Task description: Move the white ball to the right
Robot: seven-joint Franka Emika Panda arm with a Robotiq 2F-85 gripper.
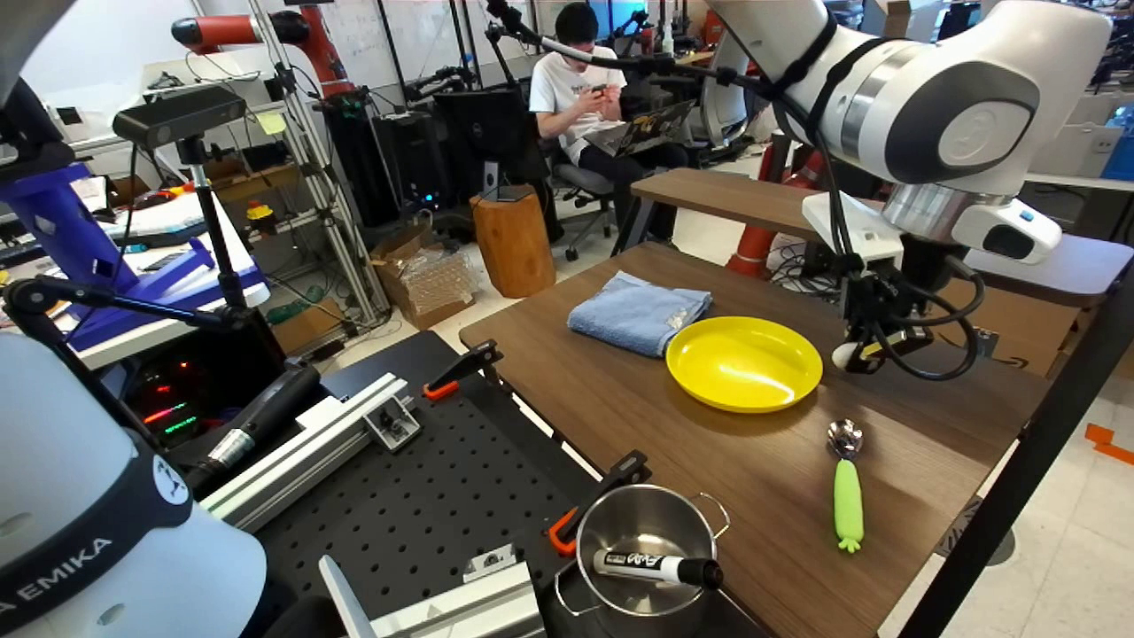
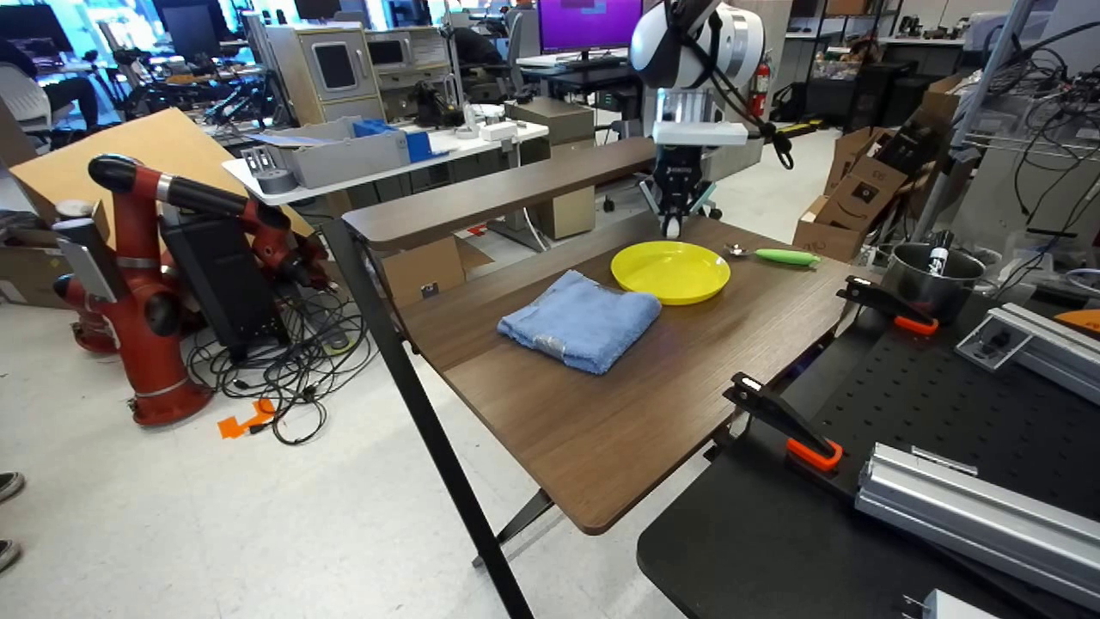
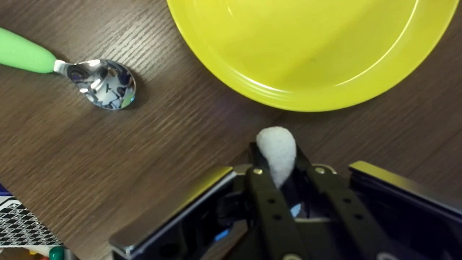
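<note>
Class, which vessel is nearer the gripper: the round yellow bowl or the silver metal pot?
The round yellow bowl: it lies close to the black gripper holding the white ball, while the silver metal pot stands farther off.

Pale floor point(image 2: 215, 524) beneath brown table point(image 2: 593, 447)

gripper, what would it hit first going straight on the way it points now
Probably the brown tabletop beside the yellow bowl, met first by the white ball that the gripper holds; the gap below is unclear, and the bowl lies close.

White ball point(image 1: 843, 356) — seemingly pinched in the hand point(image 1: 861, 356) — near yellow bowl point(image 1: 742, 365)
</note>
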